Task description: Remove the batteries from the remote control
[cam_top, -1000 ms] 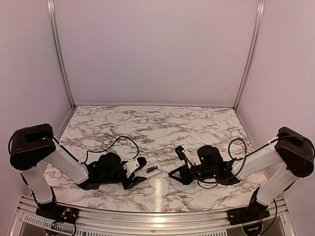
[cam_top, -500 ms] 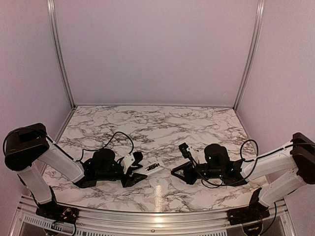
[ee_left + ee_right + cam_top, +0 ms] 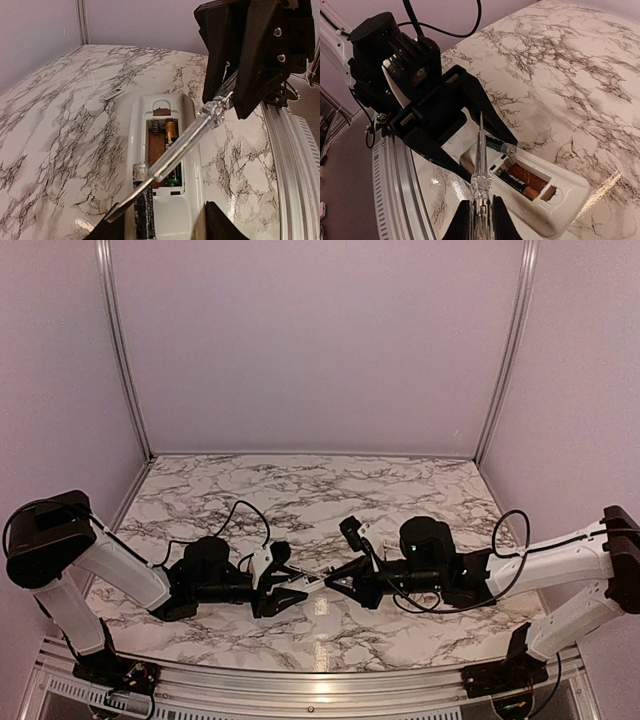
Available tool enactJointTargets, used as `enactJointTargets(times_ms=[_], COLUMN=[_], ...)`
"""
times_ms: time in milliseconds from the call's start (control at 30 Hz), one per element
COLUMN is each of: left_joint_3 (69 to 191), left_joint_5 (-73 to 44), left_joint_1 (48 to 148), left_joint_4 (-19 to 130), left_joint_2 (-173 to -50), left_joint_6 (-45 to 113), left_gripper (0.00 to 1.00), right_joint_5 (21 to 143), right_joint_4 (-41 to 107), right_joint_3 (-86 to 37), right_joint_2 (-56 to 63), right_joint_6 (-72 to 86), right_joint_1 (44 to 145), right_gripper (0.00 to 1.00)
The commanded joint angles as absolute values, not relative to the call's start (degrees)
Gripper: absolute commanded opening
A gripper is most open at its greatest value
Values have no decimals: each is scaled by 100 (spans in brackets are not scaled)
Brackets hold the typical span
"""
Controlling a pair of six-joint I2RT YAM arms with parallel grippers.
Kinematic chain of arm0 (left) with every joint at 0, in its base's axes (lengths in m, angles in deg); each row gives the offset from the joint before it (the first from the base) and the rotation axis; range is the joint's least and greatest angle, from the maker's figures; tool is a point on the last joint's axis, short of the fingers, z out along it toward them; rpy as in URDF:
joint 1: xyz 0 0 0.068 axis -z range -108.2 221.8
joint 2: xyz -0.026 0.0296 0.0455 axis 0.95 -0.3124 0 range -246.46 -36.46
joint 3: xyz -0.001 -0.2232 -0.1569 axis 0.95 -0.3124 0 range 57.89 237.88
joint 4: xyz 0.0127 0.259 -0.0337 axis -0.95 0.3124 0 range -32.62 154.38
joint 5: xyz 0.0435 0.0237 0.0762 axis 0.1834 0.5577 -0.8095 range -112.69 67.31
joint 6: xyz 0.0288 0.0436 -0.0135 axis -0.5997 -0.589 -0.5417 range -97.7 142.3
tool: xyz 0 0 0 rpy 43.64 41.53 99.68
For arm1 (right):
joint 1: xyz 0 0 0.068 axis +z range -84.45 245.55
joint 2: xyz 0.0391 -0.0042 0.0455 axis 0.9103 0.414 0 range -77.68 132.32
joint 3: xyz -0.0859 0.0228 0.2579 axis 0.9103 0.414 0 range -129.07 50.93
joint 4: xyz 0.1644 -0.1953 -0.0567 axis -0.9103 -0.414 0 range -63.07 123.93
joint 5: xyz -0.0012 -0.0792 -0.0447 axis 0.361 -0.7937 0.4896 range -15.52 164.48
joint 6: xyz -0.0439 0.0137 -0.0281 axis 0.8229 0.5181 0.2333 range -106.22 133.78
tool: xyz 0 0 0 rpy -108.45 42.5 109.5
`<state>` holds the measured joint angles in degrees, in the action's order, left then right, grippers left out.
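My left gripper (image 3: 165,231) is shut on the white remote control (image 3: 165,112), its fingers (image 3: 226,226) against the remote's two sides. The remote's back is open, showing a reddish recess. One of the batteries (image 3: 171,134) lies in the recess. The other battery (image 3: 144,212), dark with a silver tip, rests on the remote's edge by the left finger. My right gripper (image 3: 480,222) is shut on a clear-handled screwdriver (image 3: 481,172), whose blade crosses above the recess and the loose battery (image 3: 496,145). In the top view both grippers (image 3: 285,592) (image 3: 340,583) meet at the table's front middle.
The marble table (image 3: 320,490) is walled on three sides. An aluminium rail (image 3: 290,160) runs along its near edge, close to the remote. Black cables (image 3: 245,525) loop behind both wrists.
The right arm has swung left toward the remote, bringing the screwdriver's blade over the open recess. The left gripper still holds the remote, shifted slightly right.
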<state>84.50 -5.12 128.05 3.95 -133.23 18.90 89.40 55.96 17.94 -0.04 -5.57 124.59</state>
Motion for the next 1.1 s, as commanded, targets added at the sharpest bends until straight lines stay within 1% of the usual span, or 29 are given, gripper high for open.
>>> enactJointTargets(times_ms=[0, 433, 700, 900, 1067], left_joint_3=[8601, 8727, 8844, 8848, 8922], left_joint_5=[-505, -760, -1697, -2421, -2423], left_joint_1=[12816, 12814, 12822, 12840, 12870], left_joint_4=[84, 369, 819, 895, 894], left_joint_2=[-13172, -13252, -13324, -13379, -13500], left_joint_6=[1860, 1763, 1436, 1238, 1223], left_gripper=[0, 0, 0, 0, 0], right_joint_5=[8567, 7931, 7504, 7778, 8247], right_joint_4=[4835, 3896, 2950, 2593, 2750], right_joint_3=[1424, 945, 792, 667, 495], right_joint_2=[72, -378, -559, -474, -168], right_joint_6=[-482, -601, -668, -747, -771], right_joint_1=[12487, 12487, 12485, 12511, 12631], right_gripper=[0, 0, 0, 0, 0])
